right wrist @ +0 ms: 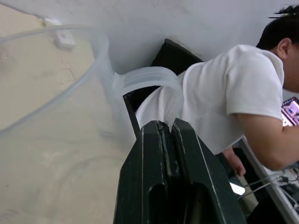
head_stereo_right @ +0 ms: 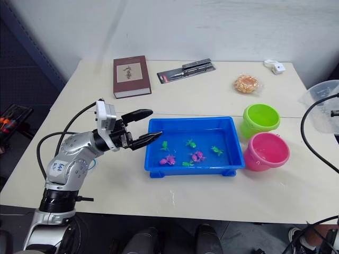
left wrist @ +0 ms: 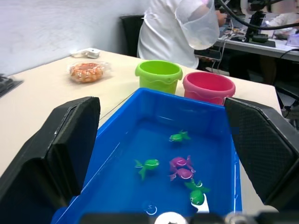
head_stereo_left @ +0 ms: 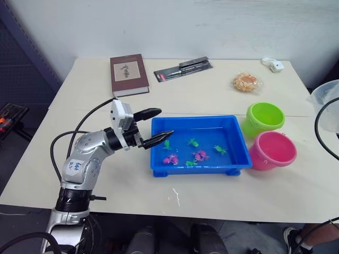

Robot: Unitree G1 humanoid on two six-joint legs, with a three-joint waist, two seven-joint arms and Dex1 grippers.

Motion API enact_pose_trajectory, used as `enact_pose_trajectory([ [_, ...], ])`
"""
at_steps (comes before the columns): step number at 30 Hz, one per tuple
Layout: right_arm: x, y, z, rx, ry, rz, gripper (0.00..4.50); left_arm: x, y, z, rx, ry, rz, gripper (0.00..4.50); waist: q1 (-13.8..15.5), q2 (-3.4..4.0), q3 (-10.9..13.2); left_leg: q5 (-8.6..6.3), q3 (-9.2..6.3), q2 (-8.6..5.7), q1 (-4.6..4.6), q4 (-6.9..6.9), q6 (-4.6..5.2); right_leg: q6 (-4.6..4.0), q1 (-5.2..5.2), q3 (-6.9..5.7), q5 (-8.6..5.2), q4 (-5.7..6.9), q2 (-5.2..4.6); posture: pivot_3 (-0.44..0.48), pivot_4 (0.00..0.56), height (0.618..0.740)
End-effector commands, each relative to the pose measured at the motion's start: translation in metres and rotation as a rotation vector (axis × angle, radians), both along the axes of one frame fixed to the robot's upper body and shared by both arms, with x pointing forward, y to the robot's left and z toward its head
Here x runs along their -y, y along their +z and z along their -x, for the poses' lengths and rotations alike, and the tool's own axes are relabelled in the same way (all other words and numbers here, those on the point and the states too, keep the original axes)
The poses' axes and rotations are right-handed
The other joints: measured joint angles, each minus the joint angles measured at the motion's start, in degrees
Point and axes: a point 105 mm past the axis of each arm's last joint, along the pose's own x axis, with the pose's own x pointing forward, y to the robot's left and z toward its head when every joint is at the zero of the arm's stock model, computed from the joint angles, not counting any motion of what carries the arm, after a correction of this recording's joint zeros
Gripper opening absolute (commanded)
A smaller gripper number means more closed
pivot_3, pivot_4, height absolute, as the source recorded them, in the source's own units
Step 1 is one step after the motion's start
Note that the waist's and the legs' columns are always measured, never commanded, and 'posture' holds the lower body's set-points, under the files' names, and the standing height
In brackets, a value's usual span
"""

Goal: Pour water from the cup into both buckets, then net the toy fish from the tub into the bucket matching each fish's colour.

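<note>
The blue tub (head_stereo_left: 193, 118) sits mid-table with water and several small green fish (head_stereo_left: 192, 142) and pink fish (head_stereo_left: 200, 155) in it. To its right stand the lime green bucket (head_stereo_left: 265, 117) and, nearer, the pink bucket (head_stereo_left: 273, 150). My left gripper (head_stereo_left: 164, 122) is open and empty at the tub's left end, fingers pointing over its rim. The clear cup (head_stereo_left: 326, 103) hangs in the air at the right edge, beyond the buckets. In the right wrist view my right gripper (right wrist: 170, 125) is shut on its handle (right wrist: 145, 77).
At the back of the table lie a brown book (head_stereo_left: 128, 74), a packaged tool (head_stereo_left: 183, 69), a snack bag (head_stereo_left: 246, 82) and a small white device (head_stereo_left: 273, 64). A person in a white shirt (right wrist: 224, 93) sits past the table's right side.
</note>
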Motion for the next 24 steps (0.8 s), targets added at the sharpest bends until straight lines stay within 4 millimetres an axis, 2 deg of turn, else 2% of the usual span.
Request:
enact_pose_trajectory([
  [1,-0.007,0.024,-0.007,0.035,-0.006,0.178,0.04,0.0,0.01,0.003,0.035,-0.002,0.008,4.5,-0.06,-0.01,0.0,0.0,0.02,-0.01,0.0,0.0,0.0,0.01,-0.01,-0.04,0.01,0.0,0.0,0.0,0.15,0.738],
  [3,-0.02,0.025,-0.019,0.016,0.032,0.293,0.04,-0.001,0.008,0.004,0.033,0.002,-0.003,4.5,-0.14,0.0,0.0,0.0,0.04,-0.01,0.01,0.02,0.0,0.02,-0.01,-0.1,0.01,0.02,0.0,0.0,0.15,0.738],
  [8,-0.036,0.019,-0.038,-0.02,0.077,0.446,0.04,-0.007,0.006,0.001,0.036,0.027,-0.023,4.5,-0.24,-0.01,0.01,0.01,0.08,0.02,0.0,0.0,-0.02,0.02,-0.08,-0.11,0.01,0.03,0.02,0.0,0.15,0.738],
  [15,-0.051,0.015,-0.05,-0.056,0.092,0.682,0.04,-0.004,0.006,0.002,0.038,0.023,-0.015,4.5,-0.12,-0.02,0.01,0.02,0.07,0.01,-0.05,0.05,-0.03,0.03,-0.11,-0.14,0.01,0.03,0.0,0.0,0.15,0.738],
  [20,-0.057,0.008,-0.056,-0.043,0.09,0.77,0.04,0.0,0.006,0.002,0.04,0.019,-0.016,4.5,-0.18,-0.03,0.02,0.02,0.08,0.01,-0.05,0.05,-0.04,0.02,-0.12,-0.14,0.01,0.04,0.0,0.0,0.15,0.738],
  [24,-0.063,0.01,-0.057,-0.033,0.094,0.882,0.04,0.001,0.008,0.001,0.047,0.032,-0.009,4.5,-0.23,-0.04,0.02,0.03,0.08,0.02,-0.05,0.05,-0.05,0.02,-0.12,-0.14,0.01,0.04,0.01,0.0,0.15,0.738],
])
